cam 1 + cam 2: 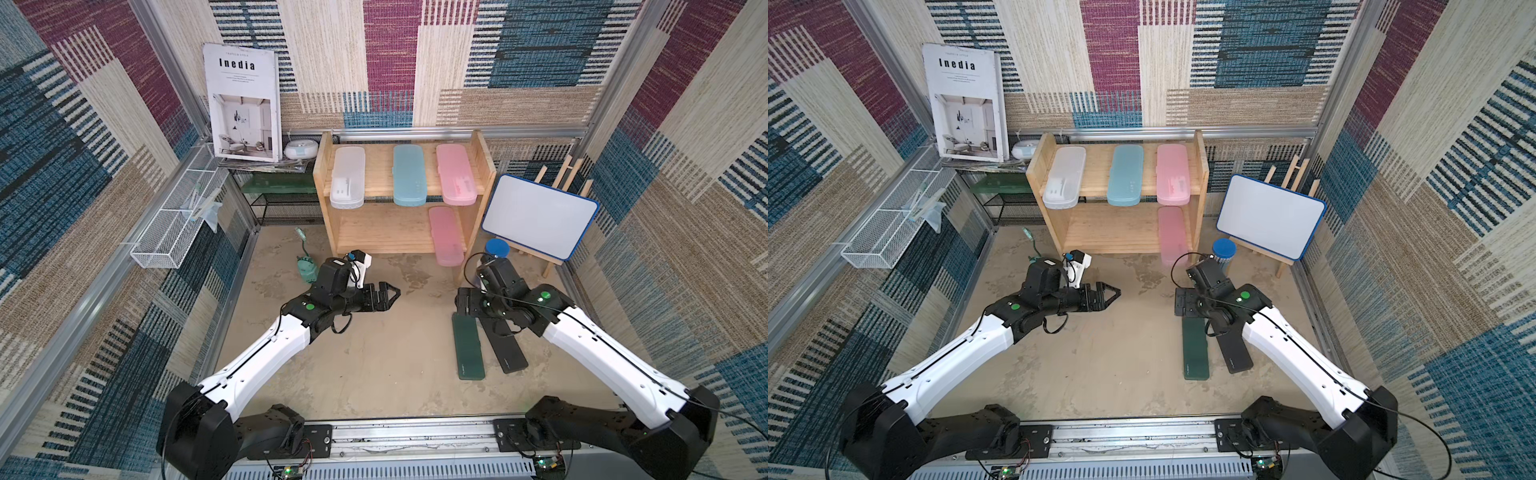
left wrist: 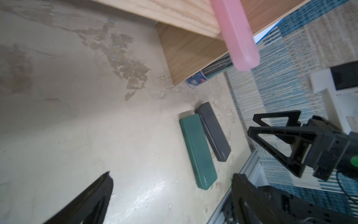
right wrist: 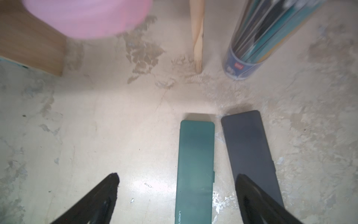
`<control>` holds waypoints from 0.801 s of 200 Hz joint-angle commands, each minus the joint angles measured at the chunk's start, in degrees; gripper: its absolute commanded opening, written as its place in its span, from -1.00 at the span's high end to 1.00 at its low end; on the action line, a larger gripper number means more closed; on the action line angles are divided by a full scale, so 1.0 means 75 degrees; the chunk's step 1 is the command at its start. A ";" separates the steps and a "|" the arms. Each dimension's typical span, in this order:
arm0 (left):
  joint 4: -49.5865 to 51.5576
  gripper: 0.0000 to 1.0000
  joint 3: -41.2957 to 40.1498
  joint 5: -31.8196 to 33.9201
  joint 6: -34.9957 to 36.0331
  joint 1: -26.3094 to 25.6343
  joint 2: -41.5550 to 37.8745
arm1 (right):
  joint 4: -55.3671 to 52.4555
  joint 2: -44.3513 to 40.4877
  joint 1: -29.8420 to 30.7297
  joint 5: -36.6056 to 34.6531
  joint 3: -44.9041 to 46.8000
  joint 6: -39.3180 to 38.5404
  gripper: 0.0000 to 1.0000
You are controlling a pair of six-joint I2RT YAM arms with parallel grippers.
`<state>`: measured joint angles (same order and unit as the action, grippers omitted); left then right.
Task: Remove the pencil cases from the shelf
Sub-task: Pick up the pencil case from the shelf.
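Four pencil cases lay on the shelf [image 1: 322, 174] at the back of the table [image 1: 374, 365]. On its upper tier the frosted white case [image 1: 348, 178], the light blue case [image 1: 409, 175] and a pink case [image 1: 456, 174] lay side by side, apart from one another, each with its near end jutting over the front edge. A second pink case [image 1: 445, 237] lay alone on the lower tier against the right side panel, its near end also hanging out past the front. The other two cases were off the shelf, flat on the table in front of its right end: the dark green case [image 1: 468, 347] and the black case [image 1: 509, 353] lay close beside each other, the black one slightly angled away at its near end. The right gripper [image 3: 177, 177] hovered above the far ends of these two, pointing down, its jaws spread wide and grasping nothing; in the right wrist view the green case ran between the fingers. The left gripper [image 1: 395, 294] hung over bare table in front of the shelf's middle, jaws likewise spread and empty. A blue-lidded pencil tube [image 1: 497, 249] stood just right of the shelf, beside a small whiteboard [image 1: 540, 216] on a wooden easel. Left of the shelf stood a black mesh rack [image 1: 286, 208] with a magazine [image 1: 243, 104] leaning above it, and a white wire basket [image 1: 174, 224] hung on the left wall.
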<state>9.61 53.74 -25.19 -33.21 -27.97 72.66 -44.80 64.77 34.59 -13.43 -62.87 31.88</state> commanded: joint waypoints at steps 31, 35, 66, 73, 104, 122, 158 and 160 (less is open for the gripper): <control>-0.3024 -0.99 0.0914 -0.1320 -0.2064 -0.0755 0.1400 | 0.0704 -0.1043 -0.0169 -0.1289 -0.0624 -0.0314 -0.96; -0.3132 -0.99 0.1022 -0.1317 -0.2149 -0.0833 0.1522 | 0.0655 -0.1036 -0.0185 -0.1334 -0.0719 -0.0343 -0.96; -0.3994 -0.99 0.1500 -0.1250 -0.2810 -0.1128 0.2479 | 0.0547 -0.1039 -0.0216 -0.1687 -0.1281 -0.0615 -0.96; -0.4120 -0.99 0.1574 -0.1210 -0.2891 -0.1138 0.2700 | 0.0550 -0.1063 -0.0213 -0.1701 -0.1353 -0.0657 -0.96; -0.4664 -0.99 0.1823 -0.1130 -0.3174 -0.1145 0.3556 | 0.0608 -0.1181 -0.0238 -0.1726 -0.1493 -0.0835 -0.96; -0.4714 -0.99 0.2024 -0.0819 -0.3189 -0.1143 0.3880 | 0.0611 -0.1272 -0.0239 -0.1631 -0.1500 -0.0993 -0.96; -0.4902 -0.89 0.2510 -0.0635 -0.3352 -0.1146 0.4372 | 0.0594 -0.1447 -0.0252 -0.1603 -0.1378 -0.1167 -0.96; -0.4928 -0.88 0.2540 -0.0622 -0.3370 -0.1140 0.4403 | 0.0594 -0.1451 -0.0252 -0.1607 -0.1367 -0.1168 -0.96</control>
<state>-23.62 70.91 -31.42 -56.95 -36.62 104.03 -40.88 54.59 32.82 -25.23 -73.58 24.71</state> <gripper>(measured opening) 0.963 0.982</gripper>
